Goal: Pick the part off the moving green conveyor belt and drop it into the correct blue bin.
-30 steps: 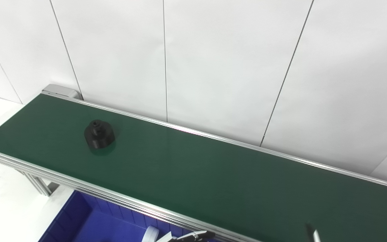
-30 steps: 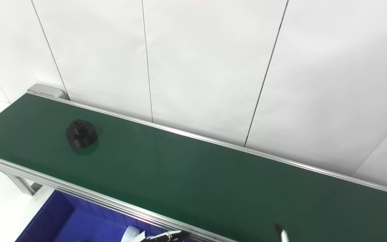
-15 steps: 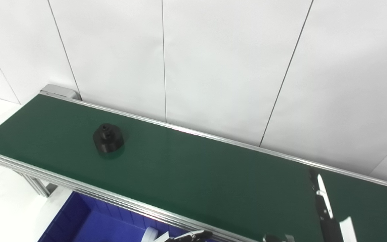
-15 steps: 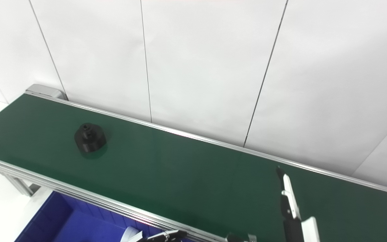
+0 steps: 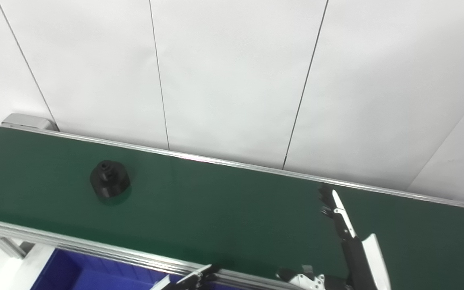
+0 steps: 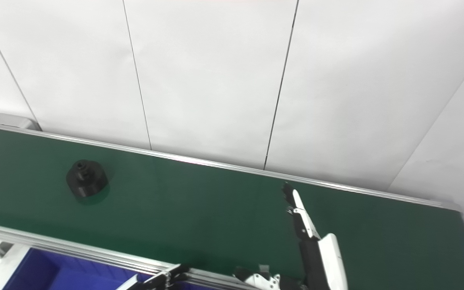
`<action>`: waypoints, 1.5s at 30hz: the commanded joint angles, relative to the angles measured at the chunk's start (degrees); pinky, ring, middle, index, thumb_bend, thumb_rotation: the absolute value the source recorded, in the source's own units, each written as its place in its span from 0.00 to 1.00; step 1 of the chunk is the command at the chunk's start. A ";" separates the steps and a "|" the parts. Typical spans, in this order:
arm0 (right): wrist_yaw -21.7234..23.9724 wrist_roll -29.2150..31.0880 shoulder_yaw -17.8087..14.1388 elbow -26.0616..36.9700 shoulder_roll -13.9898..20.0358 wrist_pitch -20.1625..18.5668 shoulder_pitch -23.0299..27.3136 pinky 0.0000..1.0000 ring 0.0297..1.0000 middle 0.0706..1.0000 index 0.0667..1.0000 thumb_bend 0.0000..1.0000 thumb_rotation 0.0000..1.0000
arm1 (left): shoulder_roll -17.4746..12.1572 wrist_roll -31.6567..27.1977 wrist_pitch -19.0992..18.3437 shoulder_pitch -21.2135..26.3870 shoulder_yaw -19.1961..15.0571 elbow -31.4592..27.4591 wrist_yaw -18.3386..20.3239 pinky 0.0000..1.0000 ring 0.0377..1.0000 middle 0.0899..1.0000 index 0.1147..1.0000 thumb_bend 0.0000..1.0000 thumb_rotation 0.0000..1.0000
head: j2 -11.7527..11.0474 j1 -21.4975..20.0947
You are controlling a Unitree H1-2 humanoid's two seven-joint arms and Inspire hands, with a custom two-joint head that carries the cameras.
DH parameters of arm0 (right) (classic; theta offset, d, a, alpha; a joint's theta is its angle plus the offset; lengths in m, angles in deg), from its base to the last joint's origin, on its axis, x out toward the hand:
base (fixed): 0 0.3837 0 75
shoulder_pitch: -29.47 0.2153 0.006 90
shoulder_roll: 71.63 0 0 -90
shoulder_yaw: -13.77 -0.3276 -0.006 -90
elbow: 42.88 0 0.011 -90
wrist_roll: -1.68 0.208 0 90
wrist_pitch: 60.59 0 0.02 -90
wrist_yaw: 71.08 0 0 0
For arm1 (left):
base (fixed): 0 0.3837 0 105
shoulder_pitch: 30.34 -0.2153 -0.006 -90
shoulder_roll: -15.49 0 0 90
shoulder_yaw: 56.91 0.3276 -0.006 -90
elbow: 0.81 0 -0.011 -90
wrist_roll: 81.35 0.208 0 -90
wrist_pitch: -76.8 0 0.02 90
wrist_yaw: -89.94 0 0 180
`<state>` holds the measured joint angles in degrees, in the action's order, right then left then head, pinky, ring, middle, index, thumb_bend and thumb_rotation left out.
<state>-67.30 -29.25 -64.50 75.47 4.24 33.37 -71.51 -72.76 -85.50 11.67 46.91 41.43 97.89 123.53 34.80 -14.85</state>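
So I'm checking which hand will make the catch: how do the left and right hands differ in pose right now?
The right hand is raised over the green conveyor belt with fingers extended and apart, while the left hand shows only fingertips at the belt's near rail. The right hand sits downstream, well right of the black part; the left hand lies closer to it, just above belt level. Whether the left is open cannot be told. Neither touches the part.
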 commanded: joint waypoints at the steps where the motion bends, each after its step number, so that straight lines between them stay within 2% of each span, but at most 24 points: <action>1: 0.16 -1.52 0.66 2.04 -1.32 -1.33 1.63 0.83 0.91 0.94 0.97 0.84 0.36 | 0.21 -1.50 2.05 0.29 -1.74 -1.18 2.18 0.97 0.99 1.00 0.97 0.81 0.46 | 0.43 -1.60; 9: 1.84 -3.40 1.22 -0.09 -2.97 -5.38 6.46 0.84 0.91 0.94 0.99 0.86 0.36 | 1.25 -3.50 2.05 0.62 -5.88 -0.27 8.44 0.99 1.00 1.00 0.98 0.80 0.47 | 2.12 -5.31; 14: 3.09 -3.54 1.19 -1.57 -3.49 -8.80 10.38 0.81 0.89 0.94 0.99 0.86 0.32 | 1.74 -3.55 2.05 0.54 -7.38 -0.61 11.60 1.00 1.00 1.00 0.99 0.79 0.48 | 2.87 -5.17; 16: 3.25 -4.05 1.29 -2.52 -3.32 -9.48 11.81 0.80 0.88 0.94 0.98 0.86 0.32 | 1.81 -3.70 2.05 0.50 -7.48 -0.71 12.61 1.00 1.00 1.00 0.99 0.79 0.49 | 2.79 -3.96; 17: 3.43 -4.48 1.33 -2.93 -3.14 -9.75 12.47 0.80 0.89 0.94 0.98 0.86 0.32 | 2.02 -3.87 2.05 0.49 -7.51 -0.68 13.14 0.99 1.00 1.00 0.99 0.79 0.49 | 2.27 -1.55; 18: 3.76 -4.85 1.37 -3.42 -2.94 -10.10 13.36 0.81 0.89 0.94 0.98 0.86 0.33 | 2.20 -4.04 2.05 0.45 -7.55 -0.77 13.77 0.98 0.99 1.00 0.99 0.79 0.49 | 2.12 -0.95; 19: 4.02 -4.91 1.29 -3.83 -2.59 -10.19 14.01 0.81 0.89 0.94 0.98 0.86 0.33 | 2.54 -4.02 2.05 0.39 -7.54 -0.76 14.23 0.98 0.99 1.00 0.99 0.79 0.49 | 1.31 2.91; 20: 4.16 -4.90 1.23 -4.09 -2.33 -10.24 14.40 0.82 0.90 0.94 0.98 0.86 0.33 | 2.79 -3.95 2.05 0.35 -7.58 -0.76 14.51 0.98 0.99 1.00 0.99 0.79 0.49 | 1.31 2.91; 21: 4.60 -4.63 1.14 -4.31 -1.78 -10.31 15.13 0.82 0.90 0.94 0.98 0.86 0.33 | 3.55 -4.01 2.05 0.32 -7.93 -0.44 15.13 0.98 0.99 1.00 0.99 0.78 0.49 | 0.02 7.52; 23: 5.34 -3.69 0.89 -4.48 -0.70 -10.40 16.19 0.83 0.90 0.94 0.98 0.86 0.34 | 4.76 -3.97 2.05 0.21 -8.19 0.05 15.95 0.94 0.97 0.98 0.96 0.79 0.48 | -1.28 11.74; 26: 6.38 -2.42 0.60 -4.54 0.29 -11.10 17.33 0.81 0.89 0.94 0.97 0.86 0.33 | 5.39 -2.00 2.05 -0.24 -7.59 -0.25 15.04 0.89 0.95 0.96 0.94 0.76 0.47 | -3.11 16.86; 30: 7.89 -1.65 0.88 -5.19 1.24 -12.45 18.77 0.82 0.90 0.94 0.97 0.86 0.35 | 5.67 -0.56 2.05 -0.56 -6.66 -0.39 13.07 0.87 0.93 0.94 0.91 0.77 0.48 | -4.09 18.87; 37: 10.26 -1.92 2.59 -9.24 2.40 -14.65 23.73 0.81 0.88 0.92 0.96 0.88 0.39 | 5.79 0.35 2.05 -0.80 -5.50 -1.74 10.24 0.84 0.89 0.92 0.89 0.77 0.50 | -4.48 18.98; 45: 10.65 -3.30 4.67 -14.80 1.38 -17.20 30.05 0.79 0.88 0.92 0.95 0.92 0.40 | 6.59 -2.88 2.05 -1.51 -6.61 -1.80 12.25 0.83 0.89 0.91 0.87 0.81 0.49 | -4.30 17.80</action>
<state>-56.16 -32.15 -60.04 60.38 6.61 17.04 -44.19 -66.52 -86.73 11.70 45.73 35.18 97.84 135.17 30.50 2.90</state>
